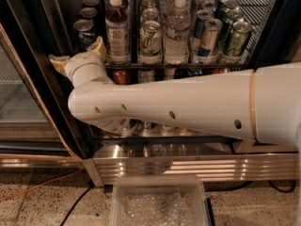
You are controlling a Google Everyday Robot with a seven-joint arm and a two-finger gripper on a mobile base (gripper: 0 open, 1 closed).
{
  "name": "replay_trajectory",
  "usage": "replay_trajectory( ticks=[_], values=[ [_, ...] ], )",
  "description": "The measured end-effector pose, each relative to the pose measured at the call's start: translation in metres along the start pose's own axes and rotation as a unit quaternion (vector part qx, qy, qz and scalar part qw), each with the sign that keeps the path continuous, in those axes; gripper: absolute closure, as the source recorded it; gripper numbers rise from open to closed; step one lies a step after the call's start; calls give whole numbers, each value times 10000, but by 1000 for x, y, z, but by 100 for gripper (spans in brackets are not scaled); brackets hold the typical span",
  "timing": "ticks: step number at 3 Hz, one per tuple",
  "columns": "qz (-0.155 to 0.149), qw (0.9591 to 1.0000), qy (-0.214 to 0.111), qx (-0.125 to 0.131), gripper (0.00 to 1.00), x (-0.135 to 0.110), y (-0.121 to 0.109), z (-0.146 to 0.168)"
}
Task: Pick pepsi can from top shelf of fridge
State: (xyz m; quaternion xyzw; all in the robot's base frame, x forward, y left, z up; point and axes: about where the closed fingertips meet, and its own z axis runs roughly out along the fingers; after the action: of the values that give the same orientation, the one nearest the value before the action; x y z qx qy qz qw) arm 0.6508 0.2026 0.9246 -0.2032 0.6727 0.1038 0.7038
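Nothing has been grasped: the gripper (77,55) is seen spread wide and empty before the top shelf (188,66) of the fridge (197,166), the pepsi can (84,32) standing just at its twelve o'clock, so closing and withdrawal are left.
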Motion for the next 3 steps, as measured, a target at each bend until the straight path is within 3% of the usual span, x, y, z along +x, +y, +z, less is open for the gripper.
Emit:
replay_trajectory(
  ticks=[2, 3],
  values=[
    [-24, 9999, -98, 68, 33, -7, -3, 6],
    [-48, 9998, -145, 135, 31, -9, -6, 9]
  ],
)
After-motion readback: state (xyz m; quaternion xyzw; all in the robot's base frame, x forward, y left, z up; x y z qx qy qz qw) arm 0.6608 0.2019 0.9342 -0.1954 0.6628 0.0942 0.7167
